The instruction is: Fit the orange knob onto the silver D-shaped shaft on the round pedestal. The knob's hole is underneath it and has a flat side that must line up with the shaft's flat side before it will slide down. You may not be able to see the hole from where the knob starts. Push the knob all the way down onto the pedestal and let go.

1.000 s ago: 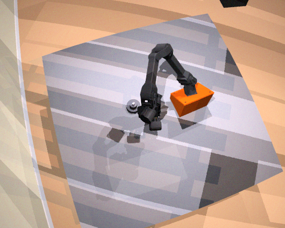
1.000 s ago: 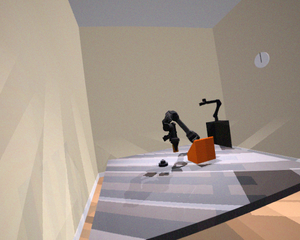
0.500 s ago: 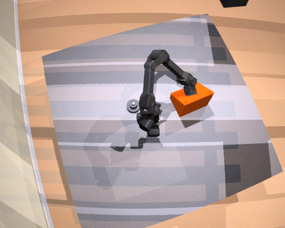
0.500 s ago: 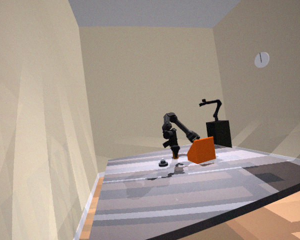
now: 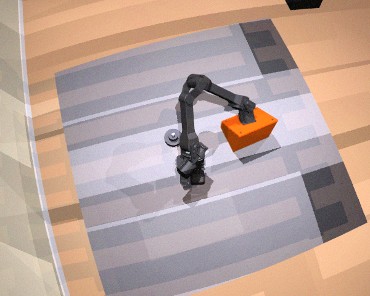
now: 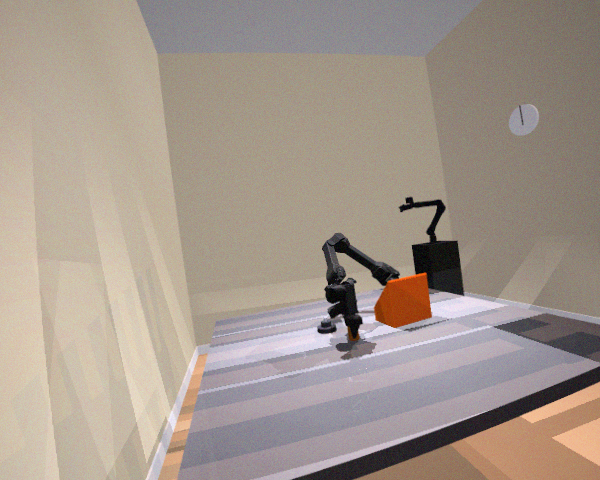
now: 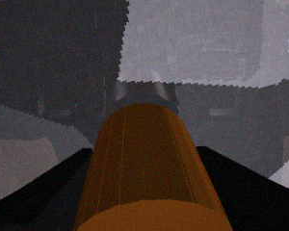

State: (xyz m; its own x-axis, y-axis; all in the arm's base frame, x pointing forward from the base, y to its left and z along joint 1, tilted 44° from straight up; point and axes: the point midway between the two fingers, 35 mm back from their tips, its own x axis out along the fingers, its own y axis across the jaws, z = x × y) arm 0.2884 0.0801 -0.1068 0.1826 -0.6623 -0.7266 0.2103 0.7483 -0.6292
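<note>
The orange knob point(image 6: 351, 336) point(image 7: 144, 159) is between the two black fingers of my gripper point(image 7: 144, 158), which is shut on it. In the exterior view the knob points down, low over the table, to the right of the round pedestal point(image 5: 168, 142) point(image 6: 326, 329) and nearer that camera. Knob and pedestal are apart. In the top view the arm's wrist hides the knob. The silver shaft point(image 5: 172, 134) stands bare at the pedestal's middle; its flat side is too small to make out. The knob's hole is out of sight. A dark curved shape beyond the knob's far end in the wrist view is unclear.
The arm rises from an orange wedge-shaped base point(image 5: 253, 137) point(image 6: 404, 302) to the right of the pedestal. The forearm passes close beside the pedestal in the top view. A second arm on a black stand point(image 6: 438, 266) is far behind. Shadows cross the table point(image 5: 191, 264).
</note>
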